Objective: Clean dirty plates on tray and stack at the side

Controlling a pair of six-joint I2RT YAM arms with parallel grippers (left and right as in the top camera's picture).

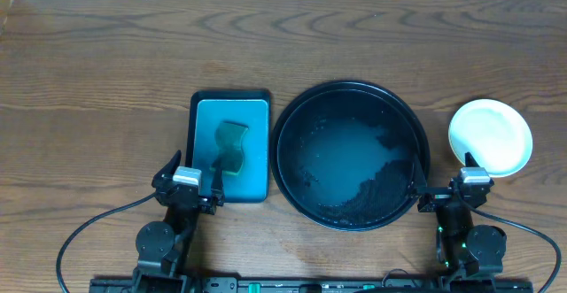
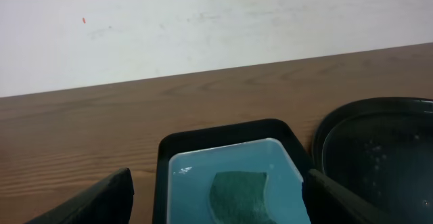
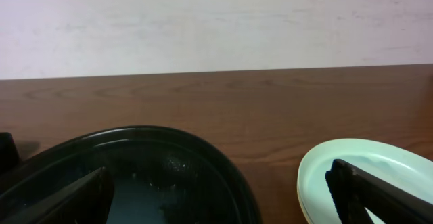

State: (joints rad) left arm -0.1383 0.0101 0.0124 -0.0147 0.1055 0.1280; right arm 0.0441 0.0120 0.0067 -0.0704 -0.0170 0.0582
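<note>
The round black tray (image 1: 292, 120) sits mid-table with no plates in it, only a wet sheen. It also shows in the left wrist view (image 2: 331, 139) and the right wrist view (image 3: 223, 166). The plates (image 1: 490, 135) stand stacked on the bare wood to the tray's right, a pale mint-white one on top; a yellowish rim shows under it in the right wrist view (image 3: 302, 198). My left gripper (image 1: 187, 185) is open and empty at the near end of the teal tray. My right gripper (image 1: 462, 189) is open and empty, just near of the stack.
A rectangular teal tray with a black rim (image 1: 202, 116) lies left of the black tray and holds a dark green sponge (image 1: 231, 146), also seen in the left wrist view (image 2: 237, 193). Bare wood tabletop surrounds everything; a pale wall runs along the far edge.
</note>
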